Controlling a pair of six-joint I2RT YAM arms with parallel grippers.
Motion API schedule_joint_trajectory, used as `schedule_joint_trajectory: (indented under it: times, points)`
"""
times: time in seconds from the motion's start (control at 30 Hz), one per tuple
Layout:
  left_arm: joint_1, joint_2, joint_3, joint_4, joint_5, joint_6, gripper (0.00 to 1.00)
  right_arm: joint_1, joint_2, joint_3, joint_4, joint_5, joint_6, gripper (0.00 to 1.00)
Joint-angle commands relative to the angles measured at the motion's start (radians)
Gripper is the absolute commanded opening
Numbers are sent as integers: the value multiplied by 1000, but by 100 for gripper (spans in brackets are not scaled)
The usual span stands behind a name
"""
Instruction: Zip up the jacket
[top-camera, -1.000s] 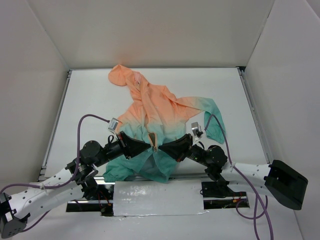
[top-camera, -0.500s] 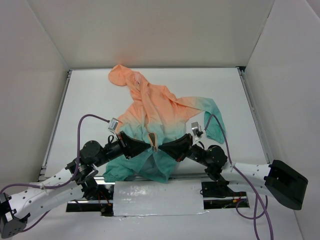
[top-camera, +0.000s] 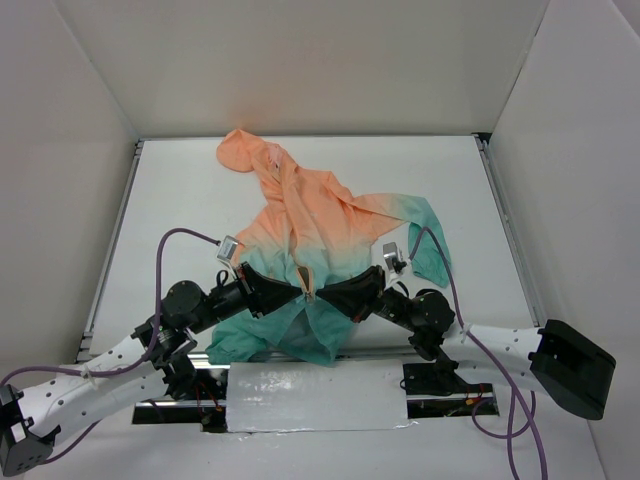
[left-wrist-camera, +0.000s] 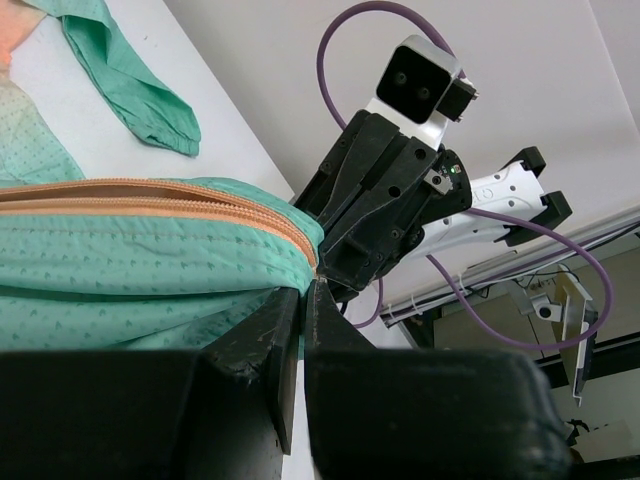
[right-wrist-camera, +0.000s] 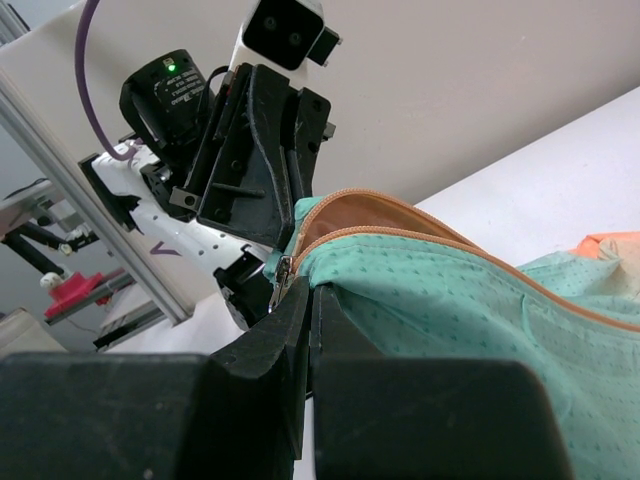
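Silver foil-like sheeting (top-camera: 315, 400) covers the strip at the near edge, between the two arm bases. Just beyond it the teal hem of the jacket (top-camera: 300, 225) hangs bunched over the front of the white table (top-camera: 180, 190).

Both arms reach inward and meet nose to nose at the bottom of the front opening. The left gripper (top-camera: 300, 290) has its jaws pressed together on the teal cloth right at the lower end of the orange zipper (left-wrist-camera: 150, 195). The right gripper (top-camera: 322, 292) faces it, just beside it, with its jaws likewise closed on the cloth. In its own wrist view a small metal zipper pull (right-wrist-camera: 283, 272) sits right against its fingertips. Whether the fingers pinch the pull itself or only the fabric beside it, I cannot tell. The hem is lifted well off the table between the two. In both wrist views the zipper tape runs away from the pinch as two orange edges lying close together.

Farther back the jacket lies spread on the table, teal fading into peach-orange toward the shoulders. One sleeve (top-camera: 425, 240) stretches to the right and ends in a teal cuff. The hood (top-camera: 245, 152) lies farthest away, up toward the left, near the back wall (top-camera: 320, 70).
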Motion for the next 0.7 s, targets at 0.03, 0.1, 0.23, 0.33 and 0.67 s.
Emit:
schedule_joint_trajectory:
  times: [0.03,0.1,0.23,0.33,0.67]
  points:
    - [2,-5,7,70,0,3,0,-3,-5,42,157,-9,-17,0]
    - [2,-5,8,74,3,3,0,-3,-6,43,151,-6,-19,0]
    - [2,-5,7,81,12,1,0,-3,2,48,143,1,-22,0]
    - [2,-7,4,93,20,-2,0,-5,15,49,151,7,-24,0]
    - [2,-2,2,91,31,-3,0,-20,29,74,168,-9,-19,0]
